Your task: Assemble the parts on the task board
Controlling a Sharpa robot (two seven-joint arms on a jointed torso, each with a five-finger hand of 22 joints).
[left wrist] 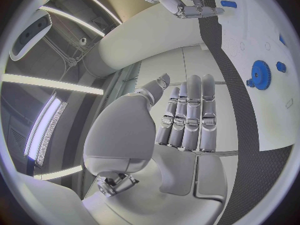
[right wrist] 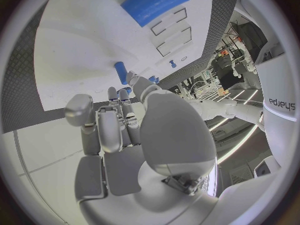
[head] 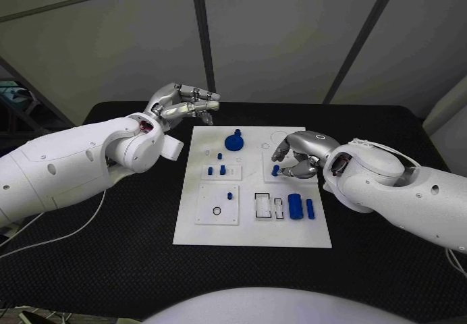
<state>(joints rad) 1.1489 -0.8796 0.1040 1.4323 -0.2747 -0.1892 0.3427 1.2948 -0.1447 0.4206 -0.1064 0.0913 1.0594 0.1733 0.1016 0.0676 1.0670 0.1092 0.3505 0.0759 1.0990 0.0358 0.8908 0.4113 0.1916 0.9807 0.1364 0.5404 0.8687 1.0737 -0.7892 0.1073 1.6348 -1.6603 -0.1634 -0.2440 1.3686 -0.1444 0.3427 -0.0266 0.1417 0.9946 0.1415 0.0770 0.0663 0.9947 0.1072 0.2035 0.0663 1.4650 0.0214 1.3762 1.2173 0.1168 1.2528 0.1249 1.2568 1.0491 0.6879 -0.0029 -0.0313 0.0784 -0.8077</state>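
The white task board (head: 195,229) lies mid-table. On it are a blue gear (head: 235,142), small blue pegs (head: 221,167) and two blue cylinders (head: 295,206) near black-outlined slots (head: 264,206). My right hand (head: 304,154) hovers low over the board's right side, fingers curled, still part open around a small blue peg (head: 277,170); the right wrist view shows the peg (right wrist: 120,72) standing on the board beside the fingertips. My left hand (head: 185,102) is raised beyond the board's far left corner, fingers straight (left wrist: 187,117) and holding nothing.
A black ring (head: 216,212) lies on a small white plate at the board's near left. The black table (head: 117,270) surrounds the board. From the left wrist I see the gear (left wrist: 259,75) and the right hand (left wrist: 187,2).
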